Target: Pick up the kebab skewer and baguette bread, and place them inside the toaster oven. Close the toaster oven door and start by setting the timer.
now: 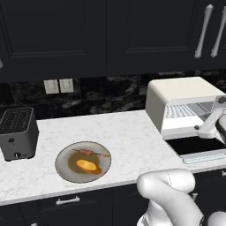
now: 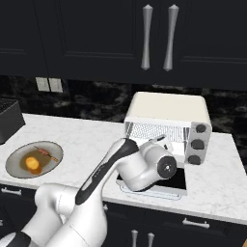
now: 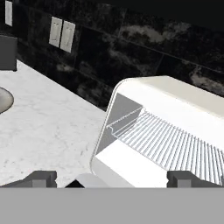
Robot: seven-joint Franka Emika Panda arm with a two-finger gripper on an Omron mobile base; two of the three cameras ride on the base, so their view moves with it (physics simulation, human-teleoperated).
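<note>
Empty, wide-open gripper [image 3: 111, 178] faces the open toaster oven [image 1: 181, 102], whose door [image 1: 197, 147] lies flat. One kebab skewer [image 1: 90, 153] and one baguette bread [image 1: 87, 166] share one plate [image 1: 64, 168] on a white marble counter [image 1: 119, 132], beside one dark toaster [image 1: 17, 132], under dark cabinets [image 1: 88, 35].

I count one plate [image 1: 66, 170] carrying one skewer [image 1: 91, 153] and one baguette [image 1: 87, 165], one toaster [image 1: 17, 132], one toaster oven [image 1: 176, 99] with three knobs [image 2: 197, 144], two wall outlets [image 1: 58, 85], and two upper cabinet handles [image 2: 157, 37].
</note>
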